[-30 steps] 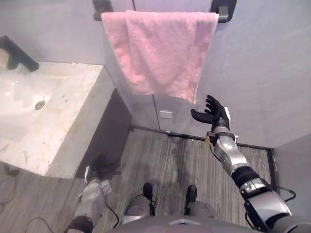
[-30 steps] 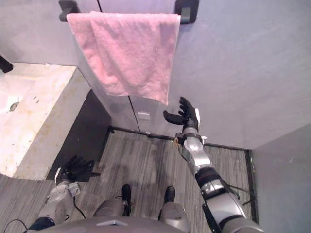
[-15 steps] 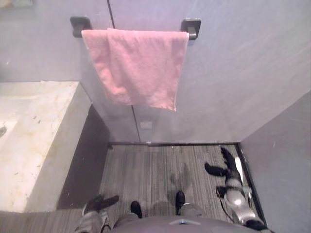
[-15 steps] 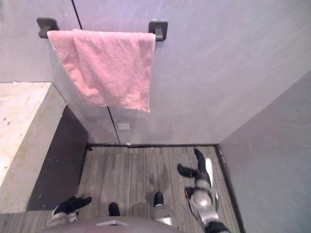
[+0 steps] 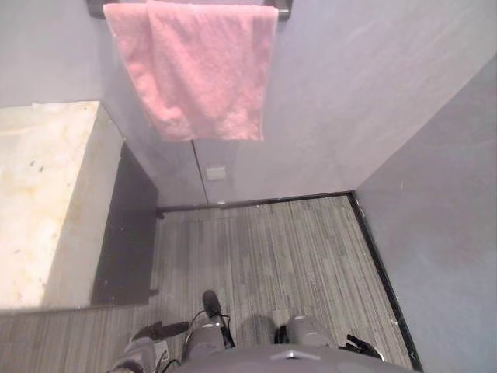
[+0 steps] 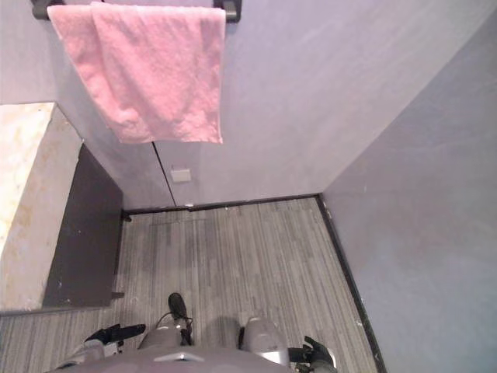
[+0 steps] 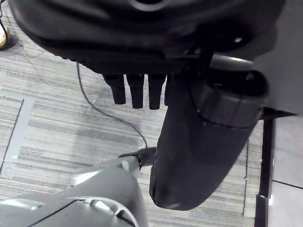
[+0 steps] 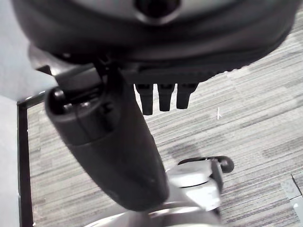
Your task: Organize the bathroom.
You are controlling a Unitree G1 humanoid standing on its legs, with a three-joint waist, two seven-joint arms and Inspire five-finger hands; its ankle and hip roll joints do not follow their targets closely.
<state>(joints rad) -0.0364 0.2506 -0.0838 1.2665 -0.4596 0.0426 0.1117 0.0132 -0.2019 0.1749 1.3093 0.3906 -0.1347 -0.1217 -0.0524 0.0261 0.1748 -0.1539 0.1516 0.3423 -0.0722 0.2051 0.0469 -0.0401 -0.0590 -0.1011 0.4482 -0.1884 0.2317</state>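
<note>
A pink towel (image 5: pixel 194 70) hangs folded over a dark rail (image 6: pixel 231 9) high on the grey wall, and nothing touches it. My left hand (image 5: pixel 159 332) hangs low beside my body at the lower left. In the left wrist view its fingers (image 7: pixel 135 90) are straight, its thumb (image 7: pixel 203 142) stands out, and it holds nothing. My right hand (image 6: pixel 317 351) hangs low at the lower right. In the right wrist view its fingers (image 8: pixel 163 97) are straight and its thumb (image 8: pixel 109 142) is free. Both hands are far below the towel.
A pale marble counter (image 5: pixel 39 194) with a dark cabinet side (image 5: pixel 124 225) stands at the left. A small white wall plate (image 5: pixel 216 172) sits below the towel. A grey side wall (image 5: pixel 443 233) closes the right. Striped grey floor (image 5: pixel 264 256) lies between them.
My right arm has dropped from beside the towel's lower corner to my side. The view has swung right, so the sink's basin has left the picture. The towel still hangs on its rail.
</note>
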